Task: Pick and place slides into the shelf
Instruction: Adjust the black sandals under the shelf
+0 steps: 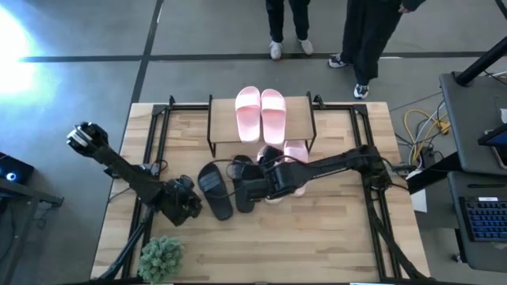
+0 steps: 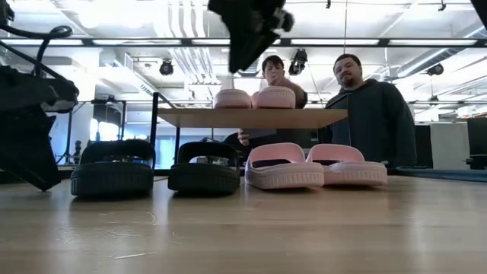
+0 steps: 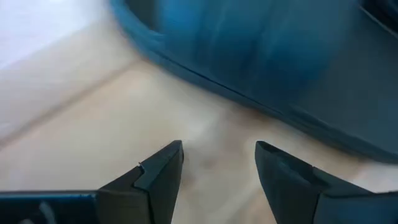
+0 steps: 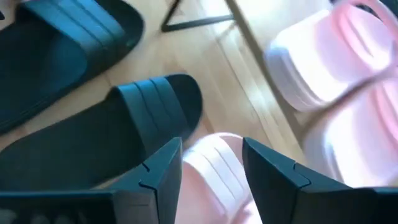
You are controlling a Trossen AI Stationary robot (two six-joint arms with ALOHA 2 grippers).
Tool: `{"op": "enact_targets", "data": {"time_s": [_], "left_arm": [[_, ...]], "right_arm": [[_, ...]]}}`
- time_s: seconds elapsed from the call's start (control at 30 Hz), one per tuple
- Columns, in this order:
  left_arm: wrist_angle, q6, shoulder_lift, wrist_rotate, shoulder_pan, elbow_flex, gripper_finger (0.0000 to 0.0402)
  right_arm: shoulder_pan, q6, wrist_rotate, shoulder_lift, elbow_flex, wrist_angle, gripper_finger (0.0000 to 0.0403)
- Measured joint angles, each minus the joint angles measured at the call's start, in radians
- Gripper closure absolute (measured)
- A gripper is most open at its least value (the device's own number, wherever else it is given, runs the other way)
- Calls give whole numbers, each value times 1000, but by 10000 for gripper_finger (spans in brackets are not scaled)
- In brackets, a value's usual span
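Two pale pink slides (image 1: 260, 113) already sit on the shelf (image 1: 220, 127) top, beyond your right gripper (image 4: 211, 165). Two more pink slides (image 2: 316, 164) lie on the table at the shelf's foot, and two black slides (image 1: 226, 188) lie beside them, between your two grippers.

Your right gripper hangs with fingers spread and empty, directly above a pink slide (image 4: 214, 177), with a black slide (image 4: 99, 140) just beside it. If you descend off-centre, one finger could land on the black slide's edge, or push the pink one under the shelf.

Your left gripper (image 3: 219, 163) waits low over the table, fingers spread, empty, with the other black slide (image 3: 273, 68) just ahead. Any forward drift would shove that slide.
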Motion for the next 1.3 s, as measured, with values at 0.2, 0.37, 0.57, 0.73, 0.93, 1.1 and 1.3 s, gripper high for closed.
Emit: {"op": "enact_targets", "data": {"time_s": [0.2, 0.37, 0.57, 0.73, 0.93, 1.1, 1.3], "left_arm": [[-8, -103, -160, -14, 46, -93, 211], [13, -136, -255, -34, 102, -152, 211], [56, -54, -258, -56, 207, -155, 211], [233, 100, -193, -31, 306, -154, 211], [296, 228, -76, 33, 379, -109, 211], [205, 260, -62, 90, 377, -63, 211], [51, 312, -151, 147, 351, 2, 211]], "right_arm": [[14, 81, 11, -45, -44, -51, 248], [14, 106, 10, -47, -78, -69, 246], [13, 141, 10, -47, -111, -76, 251], [13, 141, 10, -47, -125, -102, 255], [13, 142, 13, -48, -117, -134, 256], [13, 167, -35, -67, -127, -162, 257], [13, 174, -271, -77, -131, -148, 263]]}}
